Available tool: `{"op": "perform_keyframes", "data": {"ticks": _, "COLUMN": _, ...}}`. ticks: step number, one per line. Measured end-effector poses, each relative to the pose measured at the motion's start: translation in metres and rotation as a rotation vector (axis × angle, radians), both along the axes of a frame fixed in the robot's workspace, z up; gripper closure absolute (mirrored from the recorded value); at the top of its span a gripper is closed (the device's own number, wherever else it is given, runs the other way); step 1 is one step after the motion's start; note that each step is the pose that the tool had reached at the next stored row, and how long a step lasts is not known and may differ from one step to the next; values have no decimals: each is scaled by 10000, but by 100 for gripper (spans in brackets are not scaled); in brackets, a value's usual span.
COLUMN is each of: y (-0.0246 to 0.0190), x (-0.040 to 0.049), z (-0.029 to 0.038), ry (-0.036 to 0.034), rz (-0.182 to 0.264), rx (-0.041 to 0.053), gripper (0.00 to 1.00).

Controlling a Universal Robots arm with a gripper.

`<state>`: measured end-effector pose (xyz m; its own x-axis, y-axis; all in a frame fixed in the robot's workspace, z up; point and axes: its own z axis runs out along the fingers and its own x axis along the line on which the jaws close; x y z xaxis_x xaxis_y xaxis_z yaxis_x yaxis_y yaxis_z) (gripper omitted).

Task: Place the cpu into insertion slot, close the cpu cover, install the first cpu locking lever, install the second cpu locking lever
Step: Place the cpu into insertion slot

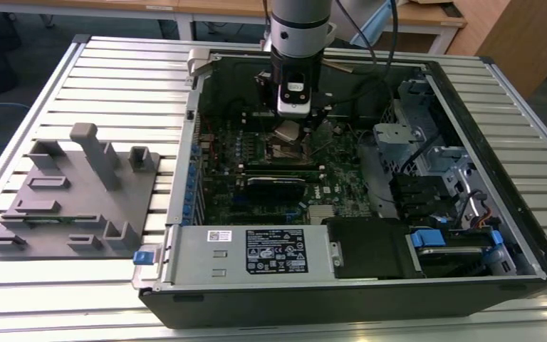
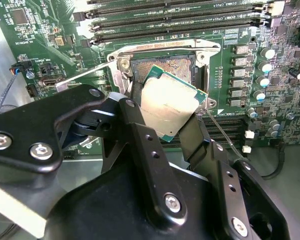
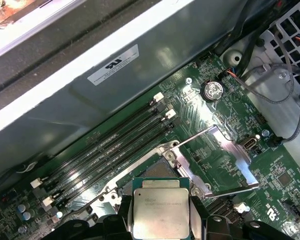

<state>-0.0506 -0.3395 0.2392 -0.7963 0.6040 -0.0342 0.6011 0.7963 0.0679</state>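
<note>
Right, the slatted metal tabletop [image 1: 112,71] carries the open computer case [image 1: 350,303], and on the exterior view's left, beside it, sits a grey moulded fixture [image 1: 74,206]. Inside the case the green motherboard [image 1: 254,199] lies flat, with the grey power supply box [image 1: 254,251] along the near wall. The arm [image 1: 299,25] comes straight down into the case, over the middle of the board.

And the tool [image 2: 167,107] is closed in to just the width of the chip: black fingers [image 2: 139,130] press on two opposite edges of the cpu [image 2: 170,105], silvery-beige top showing in both wrist views. The chip hangs at a tilt in the second wrist view, skewed against the square outline beneath it.

Directly under it is the insertion slot [image 2: 167,65], pin field bare and only partly overlapped by the cpu; whether chip and socket touch, I cannot tell. In the first wrist view the cpu cover [image 3: 237,155] stands swung open to one side of the slot, and the long black memory slots [image 3: 109,150] run along the other.
</note>
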Motion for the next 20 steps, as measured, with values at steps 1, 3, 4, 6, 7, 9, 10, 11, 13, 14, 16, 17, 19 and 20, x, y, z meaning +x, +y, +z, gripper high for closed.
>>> {"op": "perform_keyframes", "data": {"ticks": 1, "y": 0, "x": 0, "z": 0, "ry": 0, "rz": -21, "rx": 0, "gripper": 46}}
{"op": "perform_keyframes", "data": {"ticks": 3, "y": 0, "x": 0, "z": 0, "ry": 0, "rz": -29, "rx": 0, "gripper": 46}}
{"op": "perform_keyframes", "data": {"ticks": 4, "y": 0, "x": 0, "z": 0, "ry": 0, "rz": -33, "rx": -1, "gripper": 46}}
{"op": "perform_keyframes", "data": {"ticks": 6, "y": 0, "x": 0, "z": 0, "ry": 0, "rz": -40, "rx": 0, "gripper": 46}}
{"op": "perform_keyframes", "data": {"ticks": 7, "y": 0, "x": 0, "z": 0, "ry": 0, "rz": -63, "rx": -1, "gripper": 46}}
{"op": "perform_keyframes", "data": {"ticks": 9, "y": 0, "x": 0, "z": -1, "ry": 0, "rz": -208, "rx": 0, "gripper": 46}}
{"op": "perform_keyframes", "data": {"ticks": 10, "y": 0, "x": 0, "z": 0, "ry": 0, "rz": -295, "rx": 0, "gripper": 46}}
{"op": "perform_keyframes", "data": {"ticks": 11, "y": 0, "x": 0, "z": 0, "ry": 0, "rz": -349, "rx": 0, "gripper": 46}}
{"op": "perform_keyframes", "data": {"ticks": 13, "y": 0, "x": 0, "z": 0, "ry": 0, "rz": -363, "rx": 0, "gripper": 46}}
{"op": "perform_keyframes", "data": {"ticks": 14, "y": 0, "x": 0, "z": 0, "ry": 0, "rz": -365, "rx": 0, "gripper": 46}}
{"op": "perform_keyframes", "data": {"ticks": 16, "y": 0, "x": 0, "z": 0, "ry": 0, "rz": -366, "rx": 0, "gripper": 46}}
{"op": "perform_keyframes", "data": {"ticks": 17, "y": 0, "x": 0, "z": -1, "ry": 0, "rz": -366, "rx": 0, "gripper": 46}}
{"op": "perform_keyframes", "data": {"ticks": 19, "y": 0, "x": 0, "z": 0, "ry": 0, "rz": -367, "rx": 0, "gripper": 46}}
{"op": "perform_keyframes", "data": {"ticks": 20, "y": 0, "x": 0, "z": -1, "ry": 0, "rz": -367, "rx": 1, "gripper": 46}}
